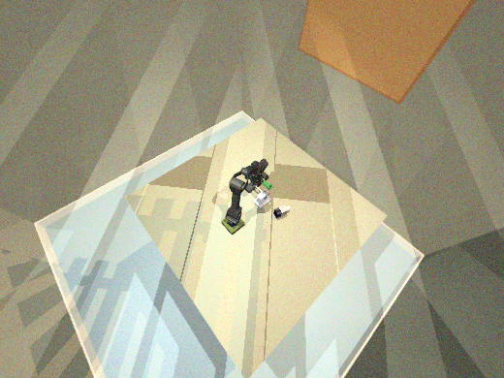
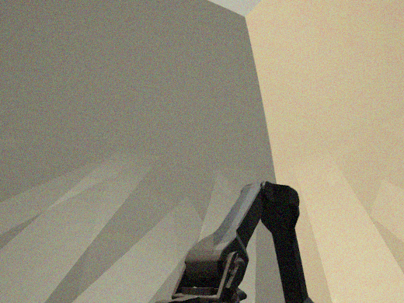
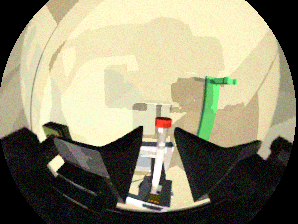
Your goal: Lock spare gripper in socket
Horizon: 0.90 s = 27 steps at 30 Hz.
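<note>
The lock pin (image 3: 159, 155) has a white shaft and a red head. It lies between my fingers in the wrist view, with a gap on either side. My gripper (image 3: 158, 131) is open, partly narrowed, and the tips stand beside the pin near its head. The pin's lower end meets a black block with a yellow mark, and I cannot tell which part that is. The pale mount (image 1: 262, 199) stands just in front of the arm. The spare gripper (image 1: 281, 211), black with a white end, lies right of the mount. How deep the pin sits is hidden.
A green upright piece (image 3: 209, 107) (image 1: 267, 184) with a side arm stands to the right of the fingers in the wrist view, close to the mount. The arm's green base (image 1: 233, 225) also shows at the left in the wrist view (image 3: 57, 131). The exterior view shows only arm links.
</note>
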Motion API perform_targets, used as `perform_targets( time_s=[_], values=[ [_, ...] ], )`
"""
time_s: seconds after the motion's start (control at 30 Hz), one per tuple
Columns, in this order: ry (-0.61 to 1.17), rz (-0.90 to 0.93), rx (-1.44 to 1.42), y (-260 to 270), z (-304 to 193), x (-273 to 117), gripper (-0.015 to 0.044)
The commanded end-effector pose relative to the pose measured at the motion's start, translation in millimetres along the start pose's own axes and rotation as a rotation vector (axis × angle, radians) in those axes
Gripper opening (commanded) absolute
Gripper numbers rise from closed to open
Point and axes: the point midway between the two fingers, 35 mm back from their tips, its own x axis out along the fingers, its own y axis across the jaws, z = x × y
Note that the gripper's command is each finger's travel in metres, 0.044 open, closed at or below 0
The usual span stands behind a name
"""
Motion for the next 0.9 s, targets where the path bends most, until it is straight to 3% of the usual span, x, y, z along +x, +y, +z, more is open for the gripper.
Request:
perform_targets(
  time_s=[0.0,0.13,0.47,0.87],
  values=[
    [0.003,0.001,-0.001,0.5,-0.8,1.1,0.009],
    [0.003,0.001,-0.001,0.5,-0.8,1.1,0.0],
    [0.001,0.001,-0.001,0.2,-0.7,1.0,0.0],
    [-0.128,0.003,-0.006,-0.1,7.0,-8.1,0.0]
  ],
)
